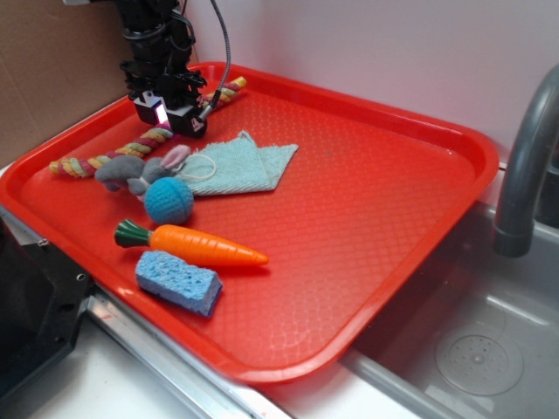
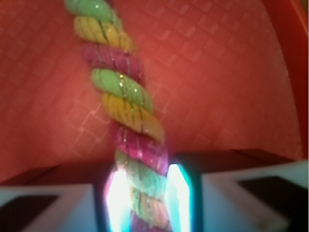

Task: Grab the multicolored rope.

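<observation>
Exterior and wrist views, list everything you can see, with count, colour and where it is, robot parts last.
tray: one, red, on the counter beside the sink
multicolored rope: one, pink, yellow and green, along the tray's far left edge, passing under the gripper; in the wrist view it runs between the fingers
plush toy: one, grey with pink ears, just in front of the rope
cloth: one, light teal, mid tray, right of the plush toy
ball: one, blue, in front of the plush toy
carrot: one, orange with green top, near the tray's front left
sponge: one, blue, in front of the carrot
sink: one, grey, right of the tray
faucet: one, grey, far right
gripper: one, black, around the rope
</observation>
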Motion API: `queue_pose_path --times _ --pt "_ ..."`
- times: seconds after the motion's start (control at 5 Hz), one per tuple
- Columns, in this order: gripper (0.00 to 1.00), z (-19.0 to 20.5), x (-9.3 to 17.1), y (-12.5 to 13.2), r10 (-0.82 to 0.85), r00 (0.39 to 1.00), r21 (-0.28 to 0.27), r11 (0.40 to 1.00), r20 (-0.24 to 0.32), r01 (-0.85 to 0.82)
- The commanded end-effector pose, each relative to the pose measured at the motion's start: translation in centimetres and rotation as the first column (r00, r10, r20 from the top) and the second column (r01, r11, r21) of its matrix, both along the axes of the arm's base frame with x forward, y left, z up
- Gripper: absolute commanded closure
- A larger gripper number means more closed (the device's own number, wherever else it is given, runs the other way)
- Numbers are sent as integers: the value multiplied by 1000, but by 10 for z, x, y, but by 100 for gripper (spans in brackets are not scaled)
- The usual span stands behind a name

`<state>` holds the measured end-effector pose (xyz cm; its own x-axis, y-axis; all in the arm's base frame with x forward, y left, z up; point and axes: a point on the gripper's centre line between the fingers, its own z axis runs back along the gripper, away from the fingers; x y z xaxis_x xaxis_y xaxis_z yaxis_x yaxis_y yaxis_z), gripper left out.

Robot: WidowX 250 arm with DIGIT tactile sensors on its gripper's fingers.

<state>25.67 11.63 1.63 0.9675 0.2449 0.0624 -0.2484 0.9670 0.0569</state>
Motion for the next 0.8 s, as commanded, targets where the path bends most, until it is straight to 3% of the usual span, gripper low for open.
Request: queue_pose_path --times 0.0,0.2,0.6 --pt "100 41 2 -18 2 997 78 997 -71 3" --pt "100 91 2 -53 -7 996 25 1000 -90 9" --pt "100 167 -20 -114 -104 993 -112 989 -49 97"
